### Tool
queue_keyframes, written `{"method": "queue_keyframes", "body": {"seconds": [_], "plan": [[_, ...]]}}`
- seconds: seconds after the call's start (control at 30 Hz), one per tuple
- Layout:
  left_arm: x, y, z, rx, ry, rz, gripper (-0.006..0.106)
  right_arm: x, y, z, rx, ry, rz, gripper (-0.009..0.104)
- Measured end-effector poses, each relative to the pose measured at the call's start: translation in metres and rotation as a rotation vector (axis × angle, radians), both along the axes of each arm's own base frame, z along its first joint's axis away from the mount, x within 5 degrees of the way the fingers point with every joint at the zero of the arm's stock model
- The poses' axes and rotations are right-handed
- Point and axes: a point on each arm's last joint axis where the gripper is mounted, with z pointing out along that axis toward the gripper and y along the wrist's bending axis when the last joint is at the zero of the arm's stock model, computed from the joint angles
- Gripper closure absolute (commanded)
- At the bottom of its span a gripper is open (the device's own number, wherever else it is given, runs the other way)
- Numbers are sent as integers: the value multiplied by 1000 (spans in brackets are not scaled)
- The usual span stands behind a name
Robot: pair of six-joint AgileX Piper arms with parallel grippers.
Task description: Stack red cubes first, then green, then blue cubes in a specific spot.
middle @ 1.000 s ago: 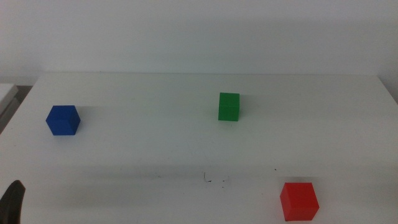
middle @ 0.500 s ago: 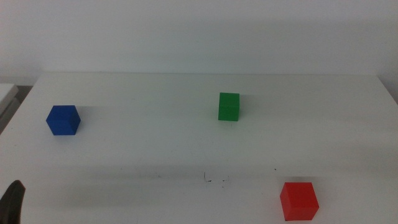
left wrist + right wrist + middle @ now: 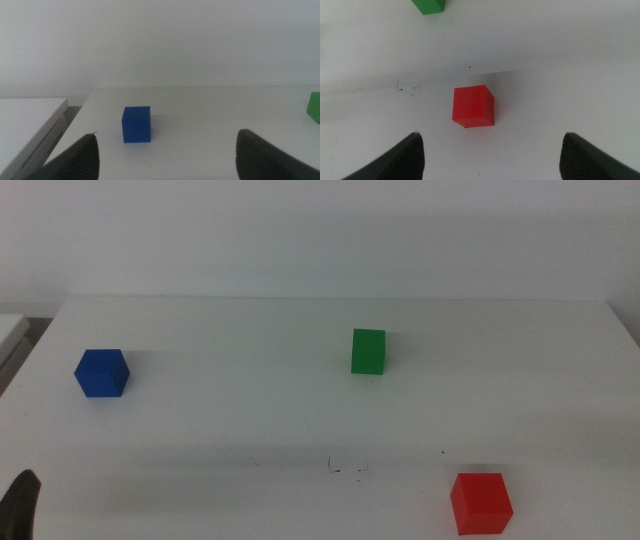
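three cubes sit on the white table [image 3: 250, 410]: one red cube [image 3: 481, 502] near the front edge toward the right corner, one green cube [image 3: 368, 351] toward the back edge, one blue cube [image 3: 102, 373] by the left edge.

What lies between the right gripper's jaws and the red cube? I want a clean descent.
Nothing: in the right wrist view, only bare white table separates the open right gripper from the red cube.

Red cube [image 3: 481, 502] near-right, green cube [image 3: 368, 351] centre, blue cube [image 3: 101, 373] left
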Motion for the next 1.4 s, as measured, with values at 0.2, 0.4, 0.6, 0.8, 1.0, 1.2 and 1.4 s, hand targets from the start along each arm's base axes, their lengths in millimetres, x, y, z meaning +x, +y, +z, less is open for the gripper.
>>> {"method": "queue_keyframes", "body": {"seconds": [0.2,0.4,0.6,0.8,1.0,1.2,1.4], "plan": [[0,0,0,0,0,0,7,7,-4,3,-31,45,-36,2],[0,0,0,0,0,0,7,49,0,13,-62,257,-63,2],[0,0,0,0,0,0,7,96,53,6,-203,374,42,2],[0,0,0,0,0,0,7,131,94,-36,-292,460,91,2],[0,0,0,0,0,0,7,141,117,-66,-351,458,89,2],[0,0,0,0,0,0,7,151,129,-90,-355,490,68,2],[0,0,0,0,0,0,7,159,135,-112,-383,539,63,2]]}}
